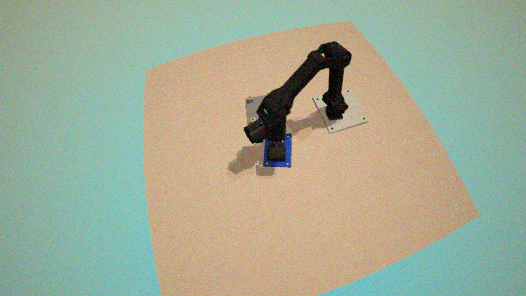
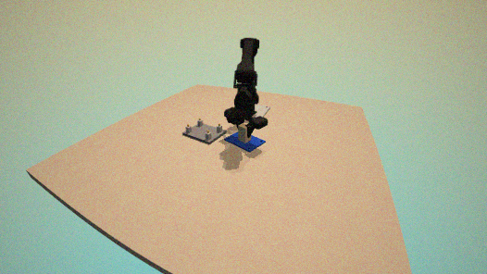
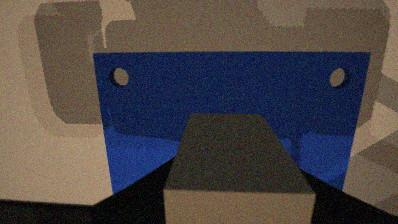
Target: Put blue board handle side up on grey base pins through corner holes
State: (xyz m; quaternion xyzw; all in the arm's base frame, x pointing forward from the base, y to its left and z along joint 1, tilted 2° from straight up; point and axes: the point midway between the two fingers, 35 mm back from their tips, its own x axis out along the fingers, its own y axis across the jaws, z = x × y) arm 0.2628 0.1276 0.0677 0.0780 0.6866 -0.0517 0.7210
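Note:
The blue board (image 1: 288, 150) (image 2: 259, 141) (image 3: 230, 90) lies flat on the table, handle side up. Two of its corner holes show at the top of the wrist view. Its square tan handle (image 2: 243, 134) (image 3: 237, 155) stands upright in the middle. My gripper (image 2: 244, 131) (image 3: 226, 163) points down over the board and is shut on the handle, one finger on each side; the top view hides the fingertips. The grey base (image 1: 251, 109) (image 2: 204, 132) lies beside the board, apart from it. Its four posts with gold pins show in the exterior view; the arm partly hides it in the top view.
The arm's pale mounting plate (image 1: 354, 111) (image 2: 264, 111) lies behind the board, with the arm (image 1: 300, 75) (image 2: 245, 88) reaching over from it. The base's upright posts stand close to the gripper, on the image's left, in the exterior view.

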